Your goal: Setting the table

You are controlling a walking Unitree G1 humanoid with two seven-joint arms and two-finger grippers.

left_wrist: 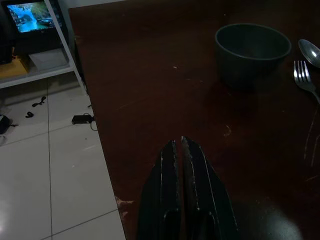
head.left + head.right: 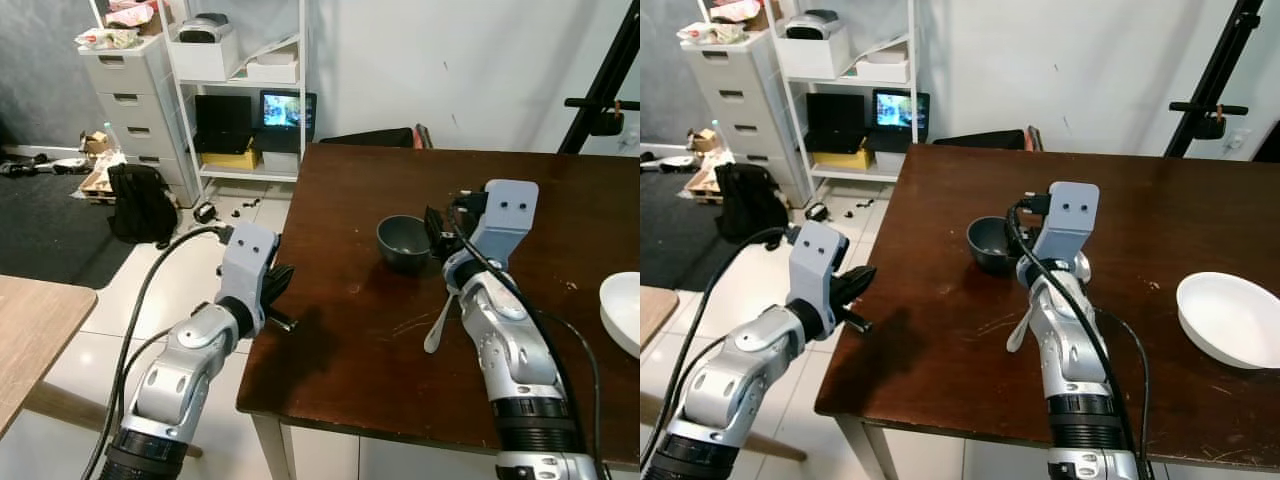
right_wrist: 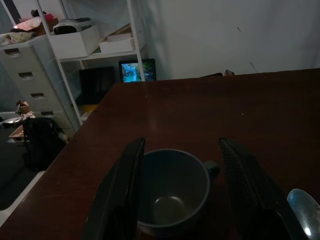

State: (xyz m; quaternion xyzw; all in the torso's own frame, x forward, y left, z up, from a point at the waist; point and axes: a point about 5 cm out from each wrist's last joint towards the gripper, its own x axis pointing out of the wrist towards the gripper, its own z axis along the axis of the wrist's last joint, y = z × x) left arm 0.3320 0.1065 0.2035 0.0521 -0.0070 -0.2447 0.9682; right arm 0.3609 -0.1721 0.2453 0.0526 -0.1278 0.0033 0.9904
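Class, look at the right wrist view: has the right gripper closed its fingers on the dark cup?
No: the right gripper stands open, fingers either side of the dark cup.

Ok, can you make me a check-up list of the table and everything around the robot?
Surface: dark brown table, scuffed.
Job's things: grey cup, empty; spoon and fork lying beside it; white bowl near the table's right edge.
Clutter: nothing seen on the table.
Grippers: right gripper open, fingers either side of the cup; left gripper shut, empty, at the table's left edge.
Cables: black cables along both arms; small cords on the floor.
Surroundings: white shelf with a lit screen, drawers, black backpack.
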